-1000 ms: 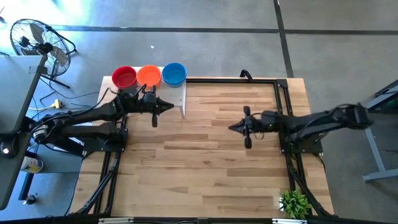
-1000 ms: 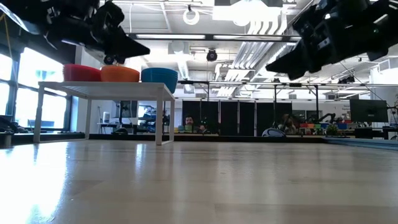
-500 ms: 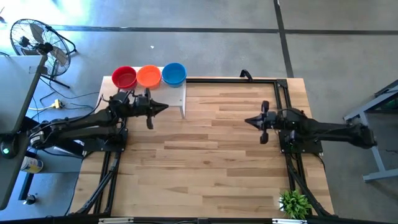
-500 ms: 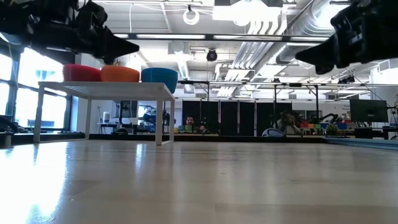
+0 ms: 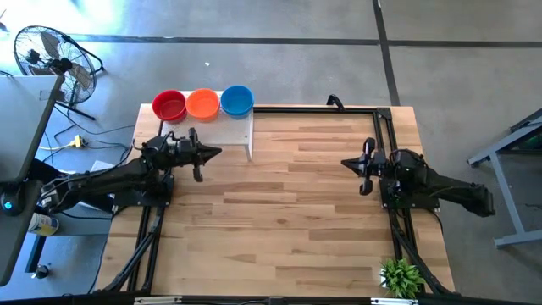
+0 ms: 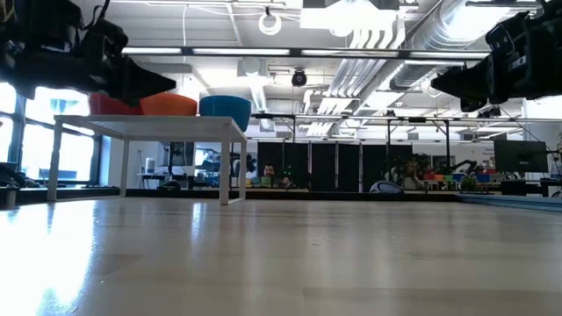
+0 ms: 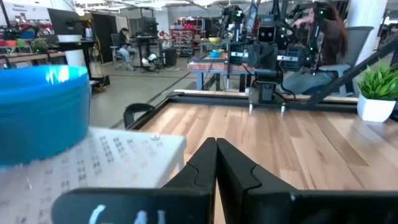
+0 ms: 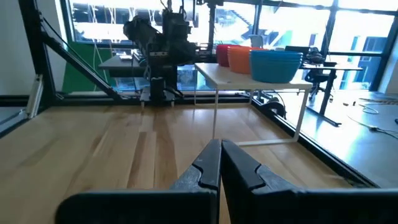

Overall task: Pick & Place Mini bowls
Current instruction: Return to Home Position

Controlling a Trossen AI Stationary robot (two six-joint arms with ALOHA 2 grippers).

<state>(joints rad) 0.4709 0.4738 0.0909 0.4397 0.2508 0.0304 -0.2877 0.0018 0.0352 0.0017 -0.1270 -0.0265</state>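
Red, orange, blue round mini bowls [image 5: 203, 103] on white perforated shelf [image 5: 229, 128]; left gripper [image 5: 216, 152], right gripper [image 5: 345, 163] both pinched closed

Left claw [image 5: 217, 152], right claw [image 5: 346, 163], seemingly closed

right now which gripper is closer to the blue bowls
Left. The left gripper is close beside the white shelf holding the blue bowls; the right gripper is far across the table.

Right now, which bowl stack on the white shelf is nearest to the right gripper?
The blue stack, at the shelf end toward the right gripper; the orange stack is in the middle, the red stack farthest.
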